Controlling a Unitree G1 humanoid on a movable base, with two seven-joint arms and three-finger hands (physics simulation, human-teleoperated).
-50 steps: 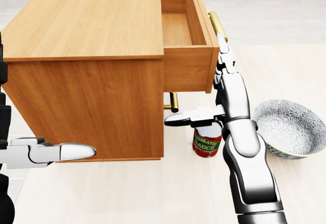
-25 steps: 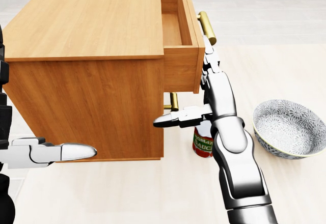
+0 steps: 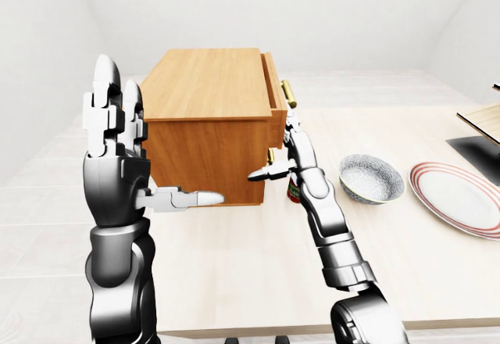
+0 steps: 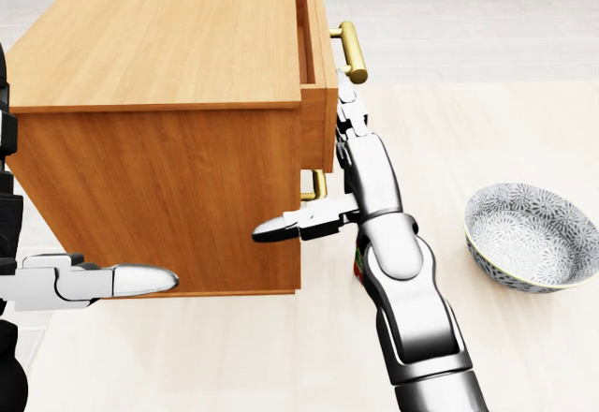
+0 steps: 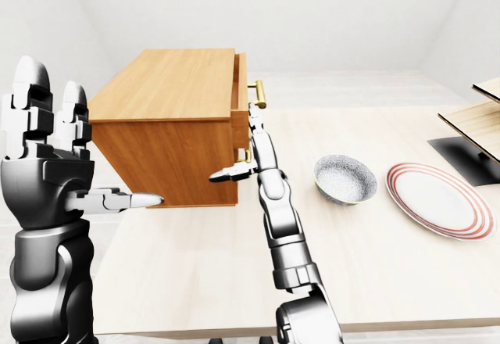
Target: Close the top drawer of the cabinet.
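The wooden cabinet [image 4: 159, 150] fills the left of the head view. Its top drawer [image 4: 318, 66] stands out only a narrow gap from the cabinet face, with its gold handle [image 4: 352, 51] pointing right. My right hand [image 4: 351, 140] is open, its fingers [image 4: 346, 103] flat against the drawer front just below the handle and its thumb [image 4: 281, 226] stretched left. In the left-eye view my left hand [image 3: 117, 137] is raised and open at the left of the cabinet, touching nothing.
The lower drawer's gold handle [image 4: 316, 185] shows beside my right wrist. A tomato sauce can [image 4: 357, 264] is mostly hidden behind my right forearm. A patterned bowl [image 4: 529, 234] sits to the right, then a red-rimmed plate [image 3: 461, 197] and a dark tray [image 3: 478, 152].
The top drawer has slid left into the cabinet, from well out to nearly flush, with my right hand moving left against its front. My forearm now covers most of the can. Left hand unmoved.
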